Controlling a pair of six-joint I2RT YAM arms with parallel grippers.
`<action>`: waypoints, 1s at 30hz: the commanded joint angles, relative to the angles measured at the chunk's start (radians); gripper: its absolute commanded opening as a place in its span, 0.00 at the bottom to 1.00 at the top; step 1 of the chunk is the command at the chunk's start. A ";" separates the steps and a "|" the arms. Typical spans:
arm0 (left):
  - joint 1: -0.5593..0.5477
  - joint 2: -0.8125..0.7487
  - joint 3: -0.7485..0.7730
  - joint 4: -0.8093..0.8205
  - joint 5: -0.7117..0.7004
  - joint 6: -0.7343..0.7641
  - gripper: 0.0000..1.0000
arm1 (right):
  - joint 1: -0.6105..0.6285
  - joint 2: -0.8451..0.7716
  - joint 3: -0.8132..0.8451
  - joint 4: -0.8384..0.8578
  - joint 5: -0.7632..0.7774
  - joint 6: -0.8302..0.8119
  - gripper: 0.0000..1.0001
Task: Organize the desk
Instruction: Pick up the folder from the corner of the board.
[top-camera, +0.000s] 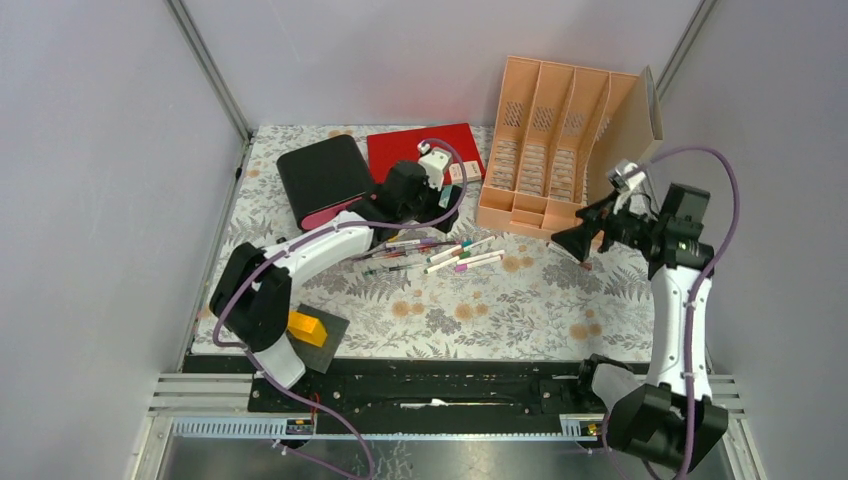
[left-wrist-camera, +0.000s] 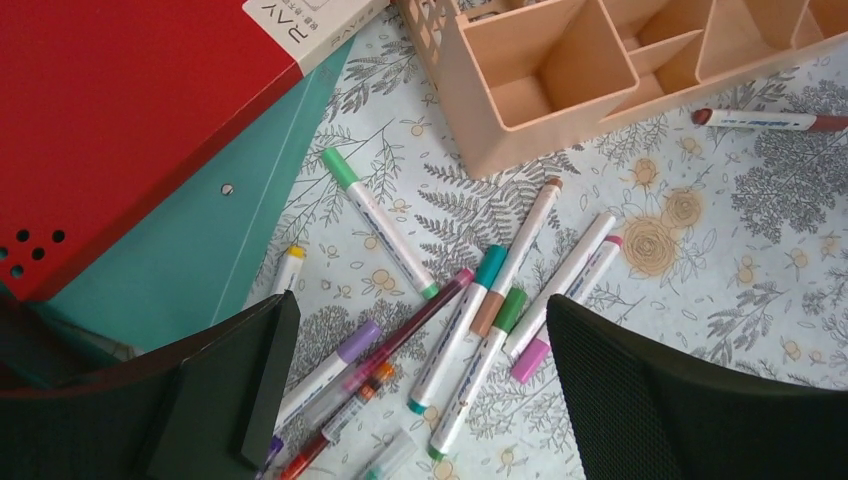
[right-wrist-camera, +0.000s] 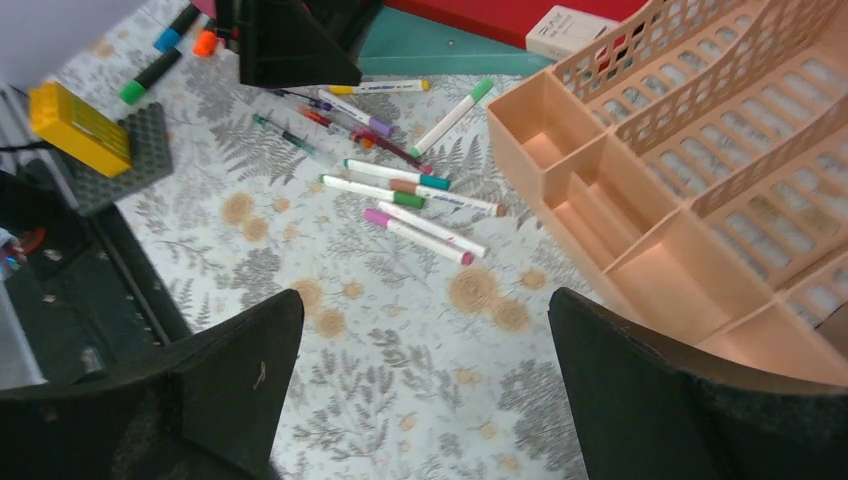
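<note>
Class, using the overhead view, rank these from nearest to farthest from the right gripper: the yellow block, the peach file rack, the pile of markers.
1. Peach file rack: just up and left of the right gripper.
2. Pile of markers: in the middle, to the gripper's left.
3. Yellow block: far left, at the near edge.

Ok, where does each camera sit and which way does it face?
Top external: above and behind the arm bases, looking down on the desk; both arms, left gripper and right gripper, show.
Left wrist: on the left arm, aimed down at the markers; own fingers at bottom.
Right wrist: on the right arm, aimed down toward the peach rack; own fingers at bottom.
Shared: all three show markers and rack.
</note>
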 joint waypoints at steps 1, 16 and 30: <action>0.003 -0.154 0.024 0.005 -0.022 -0.005 0.99 | 0.152 0.094 0.181 -0.025 0.221 -0.197 1.00; 0.181 -0.760 -0.154 -0.306 0.055 -0.014 0.99 | 0.890 0.799 0.717 0.004 1.090 -0.555 1.00; 0.297 -0.919 -0.367 -0.149 -0.022 -0.022 0.99 | 0.955 1.286 0.887 0.350 1.538 -0.780 1.00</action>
